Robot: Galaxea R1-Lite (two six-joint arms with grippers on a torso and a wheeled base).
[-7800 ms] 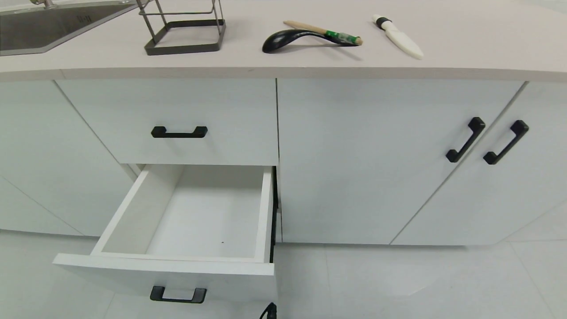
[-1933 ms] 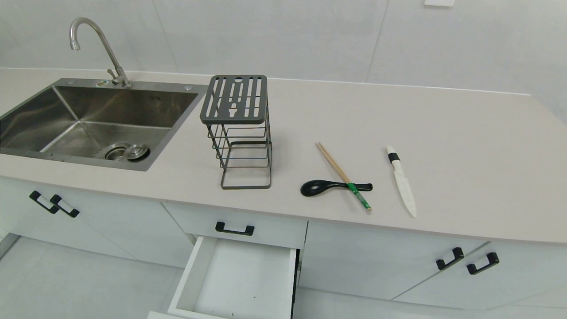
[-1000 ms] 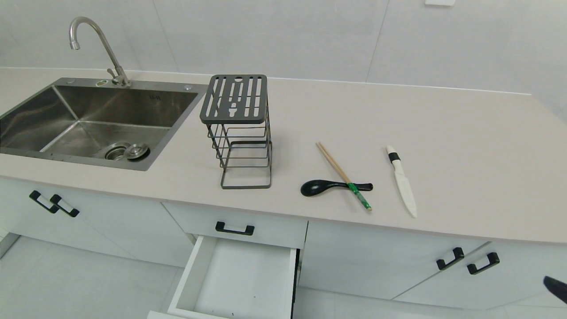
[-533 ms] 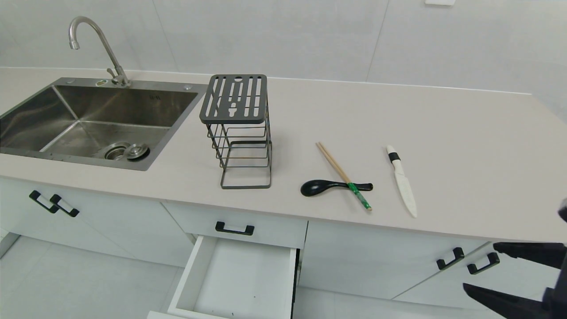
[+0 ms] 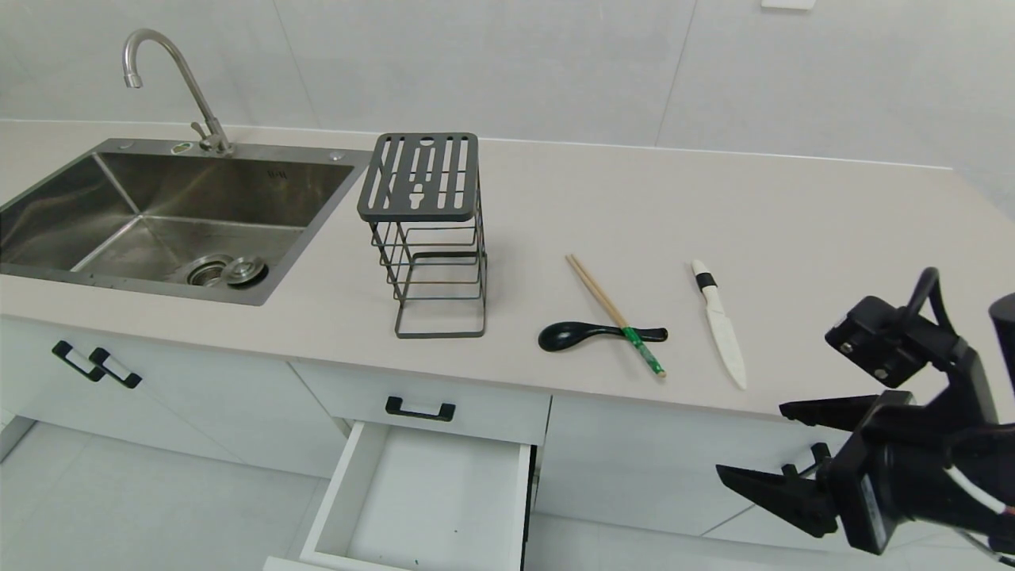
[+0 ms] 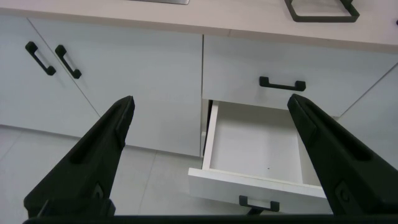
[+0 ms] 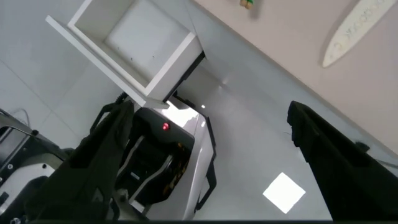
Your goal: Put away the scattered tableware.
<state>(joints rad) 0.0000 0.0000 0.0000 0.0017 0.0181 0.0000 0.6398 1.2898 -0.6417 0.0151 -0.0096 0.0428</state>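
We see the pale countertop (image 5: 634,198) running the width of the kitchen, with white cabinet fronts below it. At its left end sits the steel sink (image 5: 222,190), its curved faucet (image 5: 170,75) at the back rim. Below the counter edge, the lower drawer (image 5: 428,500) stands pulled out, and we see only its bare white floor; the drawer above it is closed, with a black handle (image 5: 420,409).

On the counter just right of the sink stands a dark wire rack (image 5: 424,230), upright, with a slotted plate on top.

The right gripper (image 5: 749,440) hangs at the robot's right, in front of the counter's front edge, its fingers spread wide and pointing toward the left; it holds nothing. The left gripper (image 6: 209,99) faces the cabinet fronts with the open drawer beyond it, its fingers likewise spread apart and empty.

The tableware lies on the counter right of the rack. The white knife (image 5: 720,323) with a black band lies flat, nearest the right gripper but apart from it. The chopsticks (image 5: 614,313) lie as a pair, angled across the handle of the black spoon (image 5: 591,335).
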